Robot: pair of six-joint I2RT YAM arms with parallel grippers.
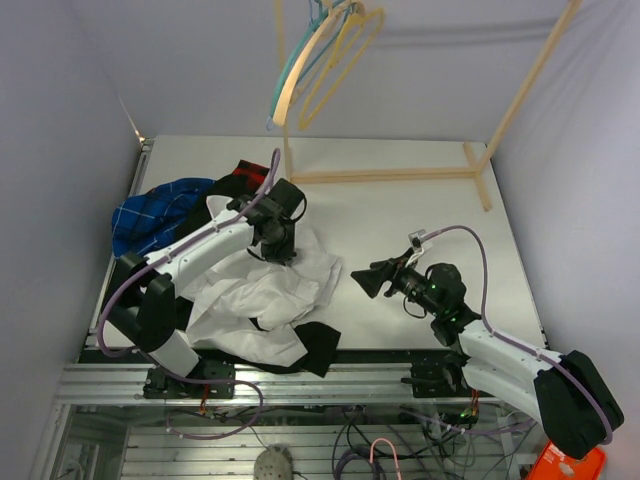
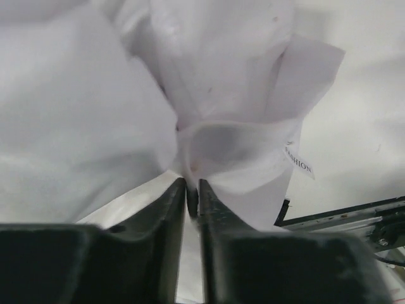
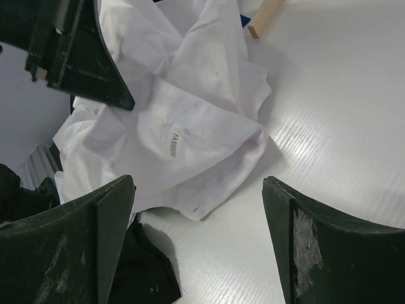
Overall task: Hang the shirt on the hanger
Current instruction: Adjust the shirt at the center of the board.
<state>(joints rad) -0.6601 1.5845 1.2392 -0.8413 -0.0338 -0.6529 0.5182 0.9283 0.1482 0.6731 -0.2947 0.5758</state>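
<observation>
Grasping step: the left gripper (image 2: 192, 187) pinches the shirt (image 2: 234, 145) in its jaws, the right gripper (image 3: 197, 190) has jaws wide and empty; next likely needs a lift toward the far hanger (image 1: 345, 60).

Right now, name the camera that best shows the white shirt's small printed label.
Right wrist: the small printed label lies flat and whole on the white button-up shirt. Left wrist shows it tilted at a fold's edge. Top external: label too small to find.

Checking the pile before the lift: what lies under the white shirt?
A black garment pokes out from beneath the near edge of the shirt. How far it runs underneath, and whether anything else lies there, is covered.
</observation>
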